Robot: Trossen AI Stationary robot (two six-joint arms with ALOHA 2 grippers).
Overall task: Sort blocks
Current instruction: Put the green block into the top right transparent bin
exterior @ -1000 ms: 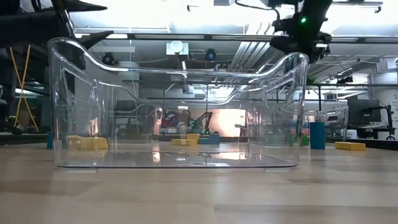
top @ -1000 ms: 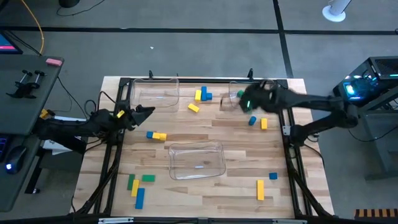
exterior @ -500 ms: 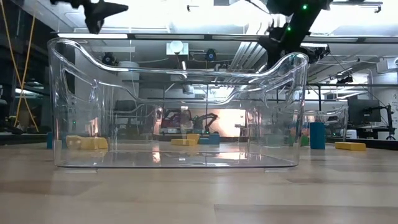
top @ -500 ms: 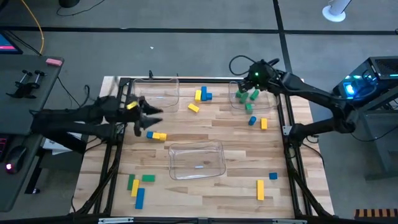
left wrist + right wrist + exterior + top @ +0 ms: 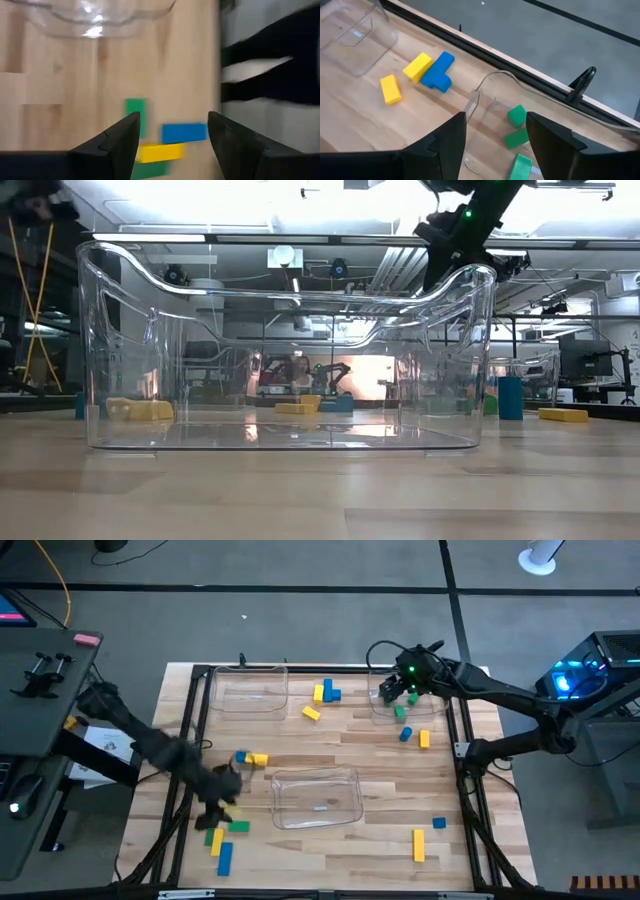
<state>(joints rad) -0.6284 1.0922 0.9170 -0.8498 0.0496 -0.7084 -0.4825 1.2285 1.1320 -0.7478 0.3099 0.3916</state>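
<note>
Now the left gripper, jaws wide and empty, hangs over the table's near-left corner. It should centre on one block, say the blue block, before closing. The right gripper, also wide and empty, waits over the far-right bin.

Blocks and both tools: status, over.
Left tool open, above green, blue, yellow blocks near table's front-left. Right tool open, empty, over clear plastic bin holding green blocks. Nothing in the way.

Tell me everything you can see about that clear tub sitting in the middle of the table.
The middle bin is a clear plastic rectangular tub with rounded corners and a wavy rim that dips along its long sides. It stands upright on the wooden table, open at the top, with no blocks visible inside. Neither gripper touches it; the left gripper is beside it.
</note>
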